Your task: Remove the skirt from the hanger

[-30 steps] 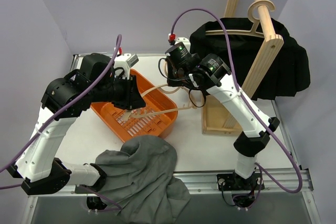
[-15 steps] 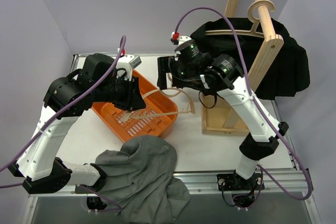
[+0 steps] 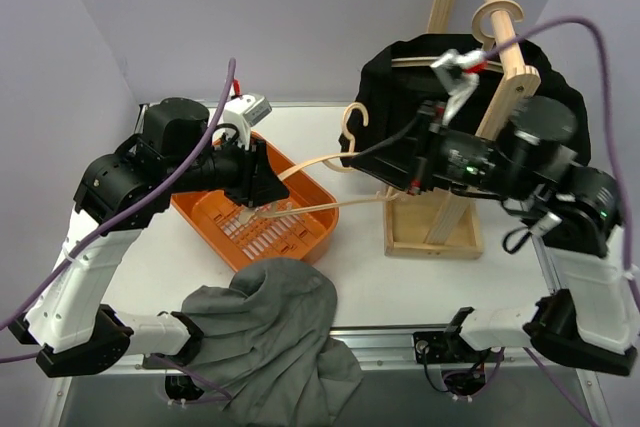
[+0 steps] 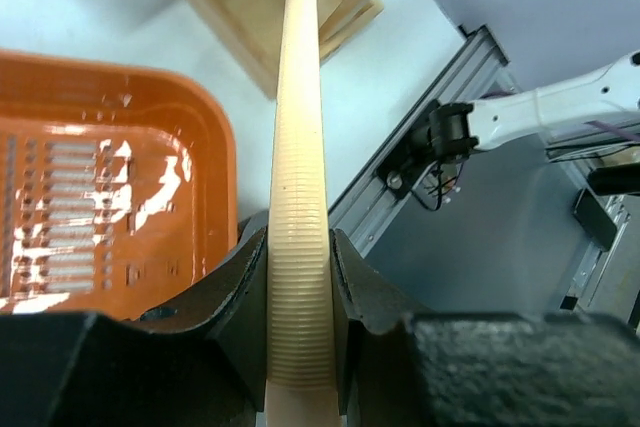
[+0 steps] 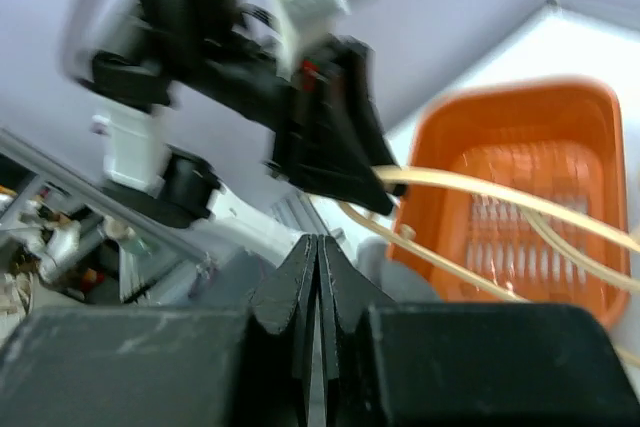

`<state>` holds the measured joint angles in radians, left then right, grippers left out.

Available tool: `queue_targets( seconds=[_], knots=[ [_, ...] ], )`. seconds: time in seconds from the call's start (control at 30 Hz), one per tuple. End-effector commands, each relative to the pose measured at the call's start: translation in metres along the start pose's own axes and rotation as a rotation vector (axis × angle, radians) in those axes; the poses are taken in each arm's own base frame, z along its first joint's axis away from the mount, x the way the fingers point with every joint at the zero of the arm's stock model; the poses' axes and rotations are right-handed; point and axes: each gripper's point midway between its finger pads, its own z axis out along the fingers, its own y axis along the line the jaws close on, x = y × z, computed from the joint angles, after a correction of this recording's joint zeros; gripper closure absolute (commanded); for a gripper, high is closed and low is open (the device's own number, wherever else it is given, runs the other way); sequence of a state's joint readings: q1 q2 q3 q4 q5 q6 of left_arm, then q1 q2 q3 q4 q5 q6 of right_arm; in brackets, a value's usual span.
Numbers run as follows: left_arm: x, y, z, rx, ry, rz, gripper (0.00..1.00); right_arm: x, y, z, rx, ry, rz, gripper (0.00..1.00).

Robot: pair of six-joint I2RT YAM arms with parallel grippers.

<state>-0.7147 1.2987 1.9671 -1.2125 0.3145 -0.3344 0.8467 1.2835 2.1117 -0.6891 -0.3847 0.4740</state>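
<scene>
The grey skirt (image 3: 275,322) lies crumpled at the table's front edge, hanging partly over it, apart from the hanger. My left gripper (image 3: 262,192) is shut on the beige hanger (image 3: 330,207) and holds it above the orange basket (image 3: 205,217). The left wrist view shows the ribbed hanger bar (image 4: 298,147) clamped between the fingers (image 4: 240,287). My right gripper (image 3: 352,159) is raised right of the hanger's hook (image 3: 352,117), shut and empty. In the right wrist view its jaws (image 5: 318,257) are pressed together, with the hanger (image 5: 480,187) beyond them.
A wooden rack (image 3: 505,87) stands at the back right on a wooden base (image 3: 430,237). A black garment (image 3: 550,137) hangs there on a second wooden hanger. The metal front rail (image 3: 400,337) runs along the table's near edge.
My right arm has pulled up and to the right, away from the hanger. The hanger has swung so its hook points up. My left gripper has kept its hold over the basket.
</scene>
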Motion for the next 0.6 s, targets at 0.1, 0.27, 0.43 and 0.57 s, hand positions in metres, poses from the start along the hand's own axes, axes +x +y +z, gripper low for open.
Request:
queue_targets(
  seconds=[0.1,0.27,0.43,0.57],
  knots=[
    [-0.064,-0.051,0.008,0.260,-0.235,0.147,0.98,-0.055,0.032,-0.051,-0.091,-0.327,-0.083,1.00],
    [-0.090,-0.070,0.013,0.358,-0.320,0.270,0.98,-0.055,0.007,-0.059,0.052,-0.352,-0.029,1.00],
    [-0.110,-0.084,0.026,0.448,-0.376,0.386,0.98,-0.070,-0.039,-0.076,0.317,-0.471,0.054,1.00],
    [-0.119,-0.092,0.047,0.527,-0.366,0.454,0.98,-0.086,-0.055,-0.081,0.424,-0.536,0.064,1.00]
  ],
)
